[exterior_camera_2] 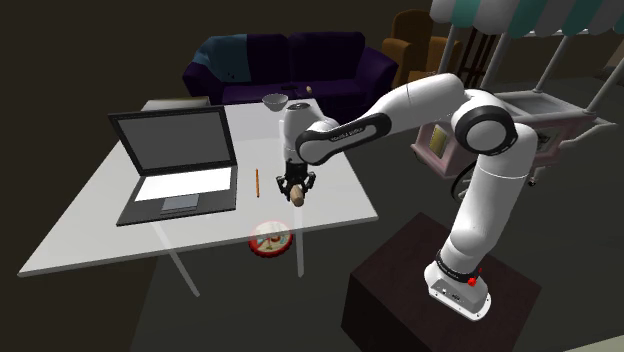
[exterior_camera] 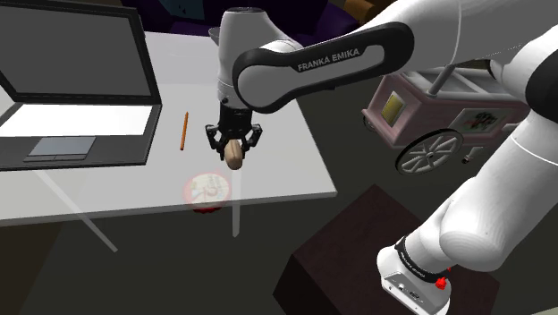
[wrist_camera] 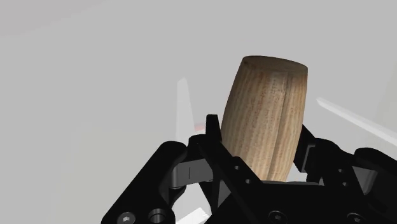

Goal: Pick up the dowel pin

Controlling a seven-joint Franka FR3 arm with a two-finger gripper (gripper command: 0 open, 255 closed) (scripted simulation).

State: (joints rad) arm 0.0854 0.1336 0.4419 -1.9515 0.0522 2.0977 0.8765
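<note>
1. Right, the black gripper [exterior_camera: 236,146] has its fingers clamped on the dowel pin [wrist_camera: 270,118], a stubby, light wooden peg.
2. Pin hangs end-down from the jaws, above the white table [exterior_camera: 295,170].
3. Orange pencil [exterior_camera: 183,131] and open laptop [exterior_camera: 80,89] lie to the shoulder view's left; a red-rimmed round thing sits below the table.

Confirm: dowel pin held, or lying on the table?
Held. The dowel pin is clasped between the fingers of the end effector. In the shoulder view it hangs end-down and appears clear of the white table.
</note>
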